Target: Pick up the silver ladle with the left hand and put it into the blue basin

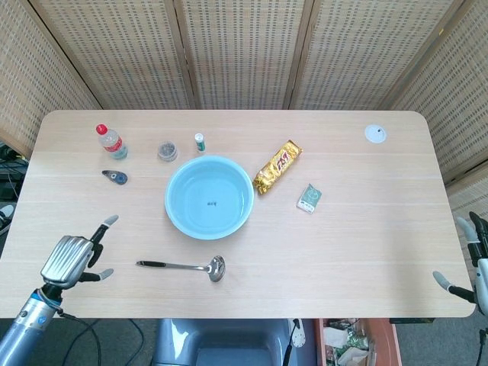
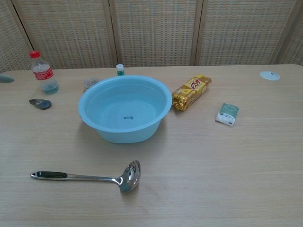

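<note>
The silver ladle (image 1: 185,266) lies flat on the table in front of the blue basin (image 1: 209,197), its dark handle pointing left and its bowl to the right. In the chest view the ladle (image 2: 90,176) lies near the front edge, below the basin (image 2: 125,109), which looks empty. My left hand (image 1: 72,258) hovers over the table's front left part, left of the ladle's handle, fingers apart and holding nothing. My right hand (image 1: 471,267) stays off the table's right edge, fingers spread, empty.
Behind the basin stand a red-capped bottle (image 1: 111,142), a small jar (image 1: 167,150) and a small white-capped green vial (image 1: 199,141). A dark small object (image 1: 115,177) lies at the left. A golden snack pack (image 1: 277,165), a green packet (image 1: 309,197) and a white disc (image 1: 374,133) lie to the right.
</note>
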{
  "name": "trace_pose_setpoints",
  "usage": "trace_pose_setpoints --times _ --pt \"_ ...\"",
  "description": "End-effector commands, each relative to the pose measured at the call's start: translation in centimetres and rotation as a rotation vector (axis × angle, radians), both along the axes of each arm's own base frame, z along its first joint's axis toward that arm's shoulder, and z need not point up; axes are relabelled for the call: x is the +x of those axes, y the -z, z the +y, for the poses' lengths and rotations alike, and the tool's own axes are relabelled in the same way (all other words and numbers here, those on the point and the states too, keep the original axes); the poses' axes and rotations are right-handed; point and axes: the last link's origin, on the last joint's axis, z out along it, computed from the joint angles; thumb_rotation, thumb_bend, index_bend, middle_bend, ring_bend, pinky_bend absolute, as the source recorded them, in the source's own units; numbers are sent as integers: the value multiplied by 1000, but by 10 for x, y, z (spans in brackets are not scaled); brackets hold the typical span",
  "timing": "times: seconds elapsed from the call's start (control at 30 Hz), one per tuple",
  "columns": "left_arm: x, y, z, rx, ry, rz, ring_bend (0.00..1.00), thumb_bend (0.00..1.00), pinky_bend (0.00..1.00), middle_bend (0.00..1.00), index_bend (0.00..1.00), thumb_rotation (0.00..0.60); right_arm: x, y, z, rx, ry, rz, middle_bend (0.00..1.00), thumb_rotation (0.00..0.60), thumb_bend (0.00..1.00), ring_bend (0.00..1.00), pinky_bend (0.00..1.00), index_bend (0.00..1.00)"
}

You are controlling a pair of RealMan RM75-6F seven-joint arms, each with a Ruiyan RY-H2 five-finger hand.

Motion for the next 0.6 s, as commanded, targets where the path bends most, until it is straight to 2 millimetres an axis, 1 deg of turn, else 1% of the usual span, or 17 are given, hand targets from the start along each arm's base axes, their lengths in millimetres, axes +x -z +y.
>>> trace_pose_setpoints --times 0.03,0.17,0.37,0.53,0.6 --pt "4 24 13 -58 -4 52 960 95 995 972 0 600 0 -1 0 -1 -2 -4 0 600 0 0 0 0" --pt "9 39 17 -111 -26 77 973 96 1000 987 22 600 -1 -3 0 -2 -1 -11 0 600 0 0 0 0" --pt "16 55 17 -168 -45 100 989 98 1000 1000 150 600 -1 -3 1 2 -4 -18 0 600 0 0 0 0" --pt "19 71 18 -188 -73 105 989 98 1000 1000 314 600 0 -4 1 4 -6 -23 0 600 0 0 0 0" --pt "20 77 19 -188 -86 105 989 98 1000 1000 350 600 0 -4 2 4 -7 -25 0 600 0 0 0 0"
